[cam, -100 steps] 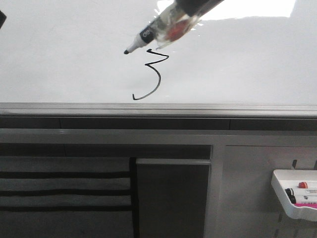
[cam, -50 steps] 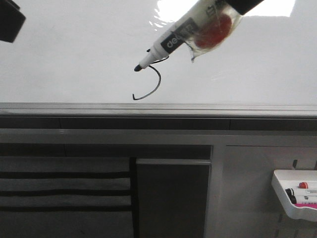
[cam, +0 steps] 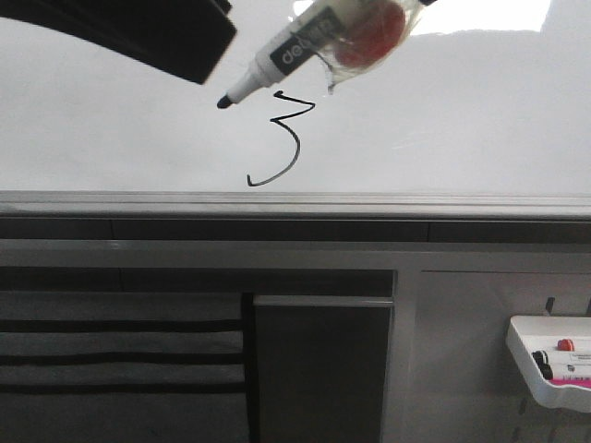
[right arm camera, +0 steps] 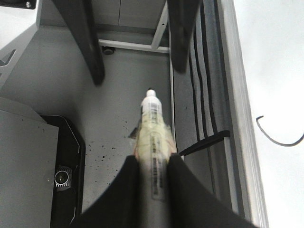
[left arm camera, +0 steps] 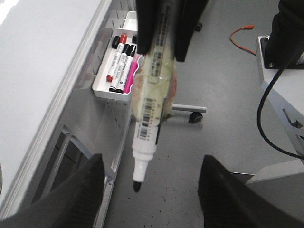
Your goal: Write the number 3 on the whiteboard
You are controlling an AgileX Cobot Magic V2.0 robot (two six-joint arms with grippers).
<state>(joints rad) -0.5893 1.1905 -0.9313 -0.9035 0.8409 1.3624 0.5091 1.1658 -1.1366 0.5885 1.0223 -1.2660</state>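
Note:
The whiteboard [cam: 443, 120] bears a thin black number 3 [cam: 288, 138] just above its grey bottom edge strip. My right gripper [right arm camera: 152, 159] is shut on a white marker [cam: 305, 46] wrapped in clear tape with a red patch. The marker's black tip [cam: 224, 101] hangs off the board, up and left of the 3. My left gripper [left arm camera: 152, 161] is open, its fingers [left arm camera: 90, 190] on either side of the marker tip [left arm camera: 137, 186] without touching it. One of its fingers shows black at the top left of the front view [cam: 175, 37]. The 3's tail shows in the right wrist view [right arm camera: 280, 137].
A small white tray [cam: 545, 365] with several markers hangs at the lower right under the board; it also shows in the left wrist view [left arm camera: 102, 88]. Below the board are grey panels and a dark slatted section [cam: 120, 355]. A cable and stand [left arm camera: 280, 95] are on the floor side.
My left gripper has come in from the upper left to the marker tip. The marker dipped over the 3's top, then swung back up and left, uncovering the whole 3.

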